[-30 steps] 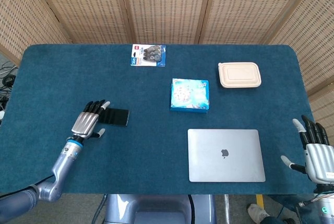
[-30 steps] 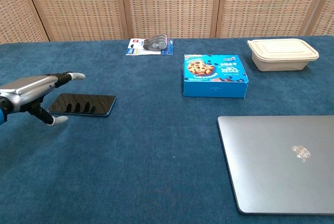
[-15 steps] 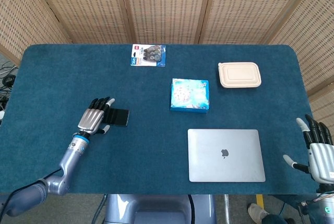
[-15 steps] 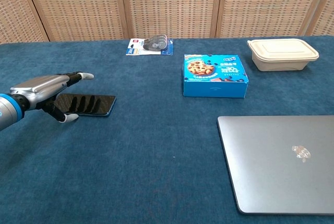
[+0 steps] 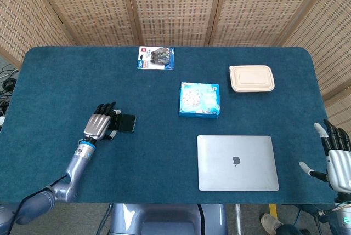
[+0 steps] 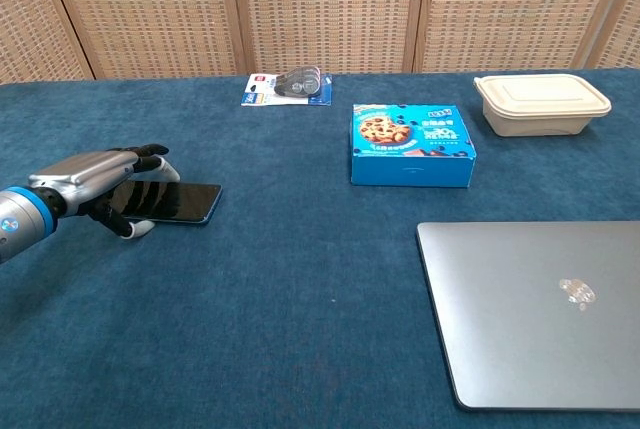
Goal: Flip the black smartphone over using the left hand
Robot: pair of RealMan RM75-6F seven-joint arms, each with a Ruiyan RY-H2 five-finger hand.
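The black smartphone [image 5: 127, 122] lies flat, screen up, on the blue table cloth at the left; in the chest view the phone [image 6: 182, 202] reflects the fingers above it. My left hand [image 5: 100, 126] reaches over the phone's left end, palm down, fingers apart with tips bent slightly downward. In the chest view the left hand [image 6: 95, 177] hovers just over the phone and its thumb sits beside the near edge. I cannot tell whether the fingertips touch the phone. My right hand [image 5: 335, 158] is at the table's lower right corner, fingers spread, holding nothing.
A closed silver laptop [image 5: 237, 162] lies at the front right. Behind it sits a blue cookie box [image 5: 199, 99], and a beige lidded container [image 5: 252, 78] is at the back right. A blister pack [image 5: 156, 58] lies at the back centre.
My left hand has slid right, covering more of the phone, and its fingertips have bent down. The right hand has shifted slightly right. The phone has not moved.
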